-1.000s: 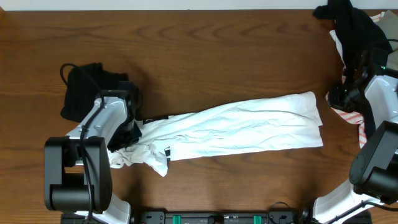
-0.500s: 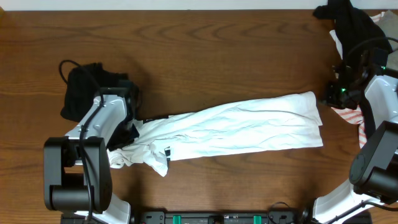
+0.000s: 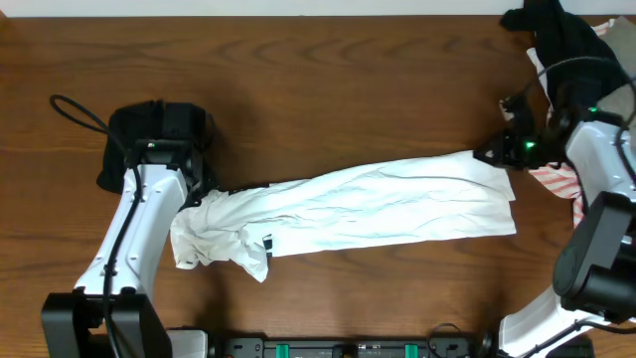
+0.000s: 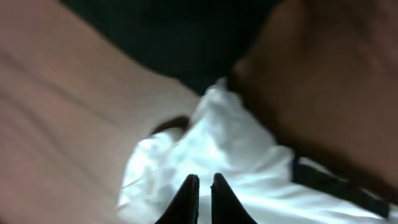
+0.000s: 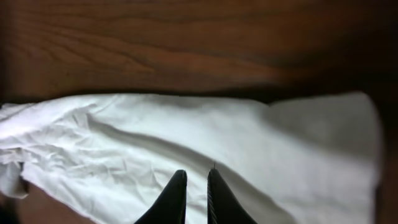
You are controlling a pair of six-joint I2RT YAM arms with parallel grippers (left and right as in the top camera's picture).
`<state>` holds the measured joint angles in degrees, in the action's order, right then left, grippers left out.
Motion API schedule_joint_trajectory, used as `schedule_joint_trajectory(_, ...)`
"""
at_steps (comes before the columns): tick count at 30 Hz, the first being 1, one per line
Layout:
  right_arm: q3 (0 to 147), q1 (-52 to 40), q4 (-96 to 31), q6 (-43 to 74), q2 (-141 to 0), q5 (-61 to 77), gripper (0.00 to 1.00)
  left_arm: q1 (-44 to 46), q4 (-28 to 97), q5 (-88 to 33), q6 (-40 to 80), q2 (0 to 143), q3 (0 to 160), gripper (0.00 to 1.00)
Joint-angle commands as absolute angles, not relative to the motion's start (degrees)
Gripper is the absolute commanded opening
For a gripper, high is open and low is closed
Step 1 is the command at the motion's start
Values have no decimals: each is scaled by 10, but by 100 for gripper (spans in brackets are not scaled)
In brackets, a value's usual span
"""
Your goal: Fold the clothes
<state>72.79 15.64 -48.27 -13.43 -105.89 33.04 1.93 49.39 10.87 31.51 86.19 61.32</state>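
Stretching left to right, the white shirt (image 3: 378, 204) bunches at left.

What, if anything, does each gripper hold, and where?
Left gripper is shut at the white shirt's crumpled end, but a pinch cannot be confirmed. Right gripper, shut above the other end, holds nothing visible.

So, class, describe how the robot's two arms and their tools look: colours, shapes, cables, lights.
The left arm and right arm have glossy white shells over bulky black joints. Thin black cables loop off both. A small green light glows on the right arm. The left tool and right tool each end in two slim, dark, tapering fingers.
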Motion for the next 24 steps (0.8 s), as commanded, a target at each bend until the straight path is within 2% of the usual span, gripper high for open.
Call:
schedule_joint_trajectory(1, 690, 135, -453, -114, -1066, 320, 12, 17, 485, 61, 314, 874, 611, 9)
schedule_joint_trajectory(8, 636, 124, -387, -67, -1092, 216, 8, 17, 482, 48, 314, 881, 610, 9)
schedule_joint_trajectory(14, 634, 141, -379, -21, -1096, 91, 8, 18, 459, -9, 285, 881, 610, 10)
schedule_joint_trajectory(24, 634, 208, -377, 39, -1096, 34, 8, 35, 475, -99, 216, 881, 610, 10)
